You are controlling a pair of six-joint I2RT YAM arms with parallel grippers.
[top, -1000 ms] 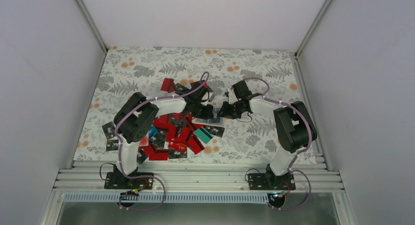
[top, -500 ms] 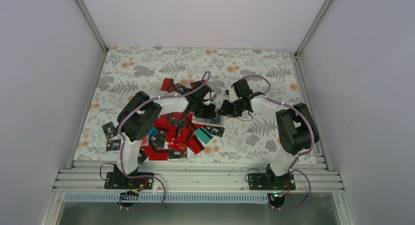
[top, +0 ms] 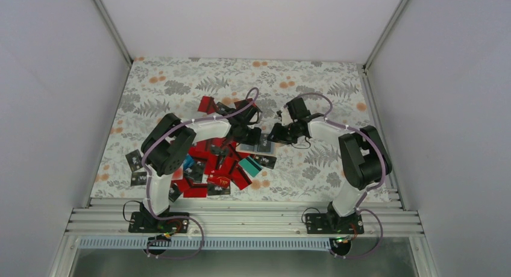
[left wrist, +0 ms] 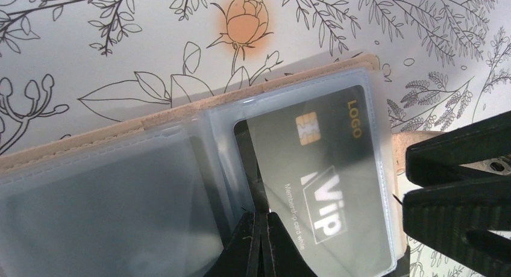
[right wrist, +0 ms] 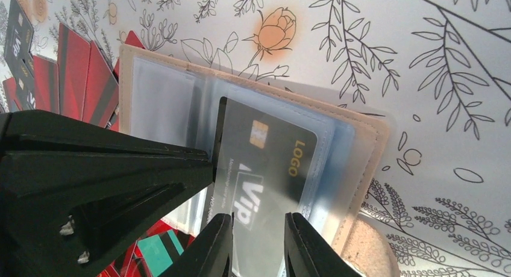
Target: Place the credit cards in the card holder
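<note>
The card holder [right wrist: 369, 168] lies open on the flowered table [top: 169, 84] beside the loose cards [top: 214, 168], a black card [left wrist: 325, 168] in its clear sleeve, my left gripper [left wrist: 260, 220] pinching that card's edge, my right gripper [right wrist: 257, 221] part open at the holder's edge, both barely shifted since a second ago.

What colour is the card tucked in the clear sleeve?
The card is black with white and gold print; left wrist view shows it best.
</note>
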